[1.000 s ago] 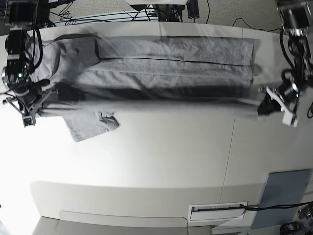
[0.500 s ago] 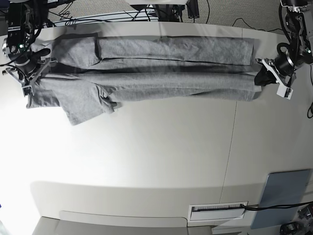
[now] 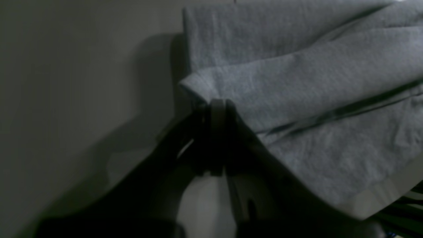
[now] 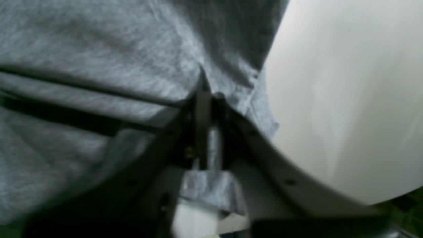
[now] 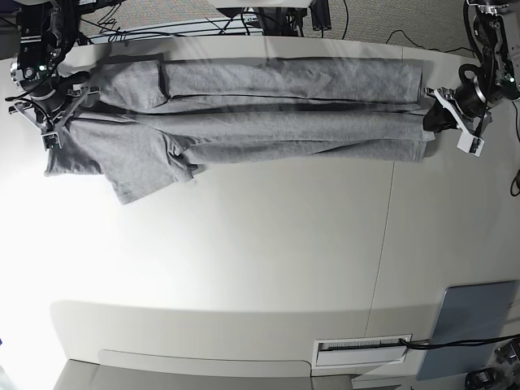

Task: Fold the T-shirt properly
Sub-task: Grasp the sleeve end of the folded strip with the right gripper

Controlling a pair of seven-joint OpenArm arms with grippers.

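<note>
Stretching between them, the T-shirt (image 5: 276,114) is pinched by left gripper (image 5: 433,119) and right gripper (image 5: 65,110)

The smooth off-white table (image 5: 268,260) carries a large heather-grey cotton T-shirt (image 5: 268,114) stretched sideways along its far edge, folded lengthwise into a long band, one short sleeve (image 5: 142,175) spread flat toward the near side. A flat grey-blue rectangular pad (image 5: 474,321) lies at the near corner, well apart from the shirt. A thin seam (image 5: 382,244) crosses the tabletop.
</note>
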